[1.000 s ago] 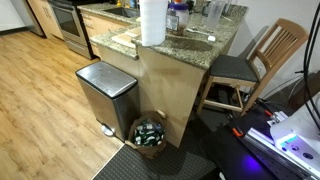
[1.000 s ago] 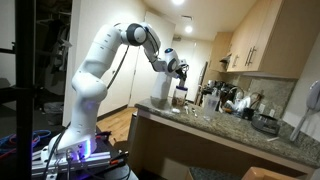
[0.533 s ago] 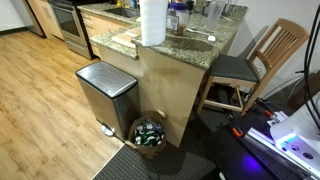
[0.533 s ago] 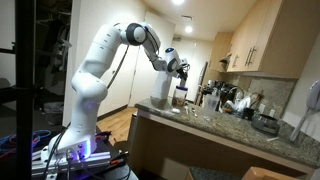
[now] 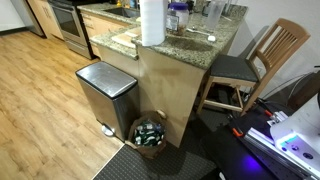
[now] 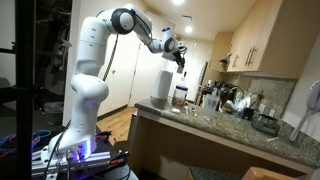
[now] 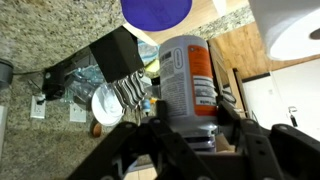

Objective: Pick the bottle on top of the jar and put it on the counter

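In the wrist view my gripper is shut on the bottle, a small grey-white bottle with an orange-red label, held between both fingers. The jar's dark blue lid lies below it, apart from the bottle. In an exterior view my gripper hangs well above the clear jar, which stands on the granite counter beside the white paper-towel roll. The jar and the counter also show in an exterior view where the gripper is out of frame.
A paper-towel roll stands at the counter's corner. A steel pedal bin and a paper bag sit at the counter's base, with a wooden chair beside it. Appliances and dishes crowd the counter's far end.
My arm has risen, lifting the gripper and the bottle up off the jar's lid. The jar and the roll have not moved.
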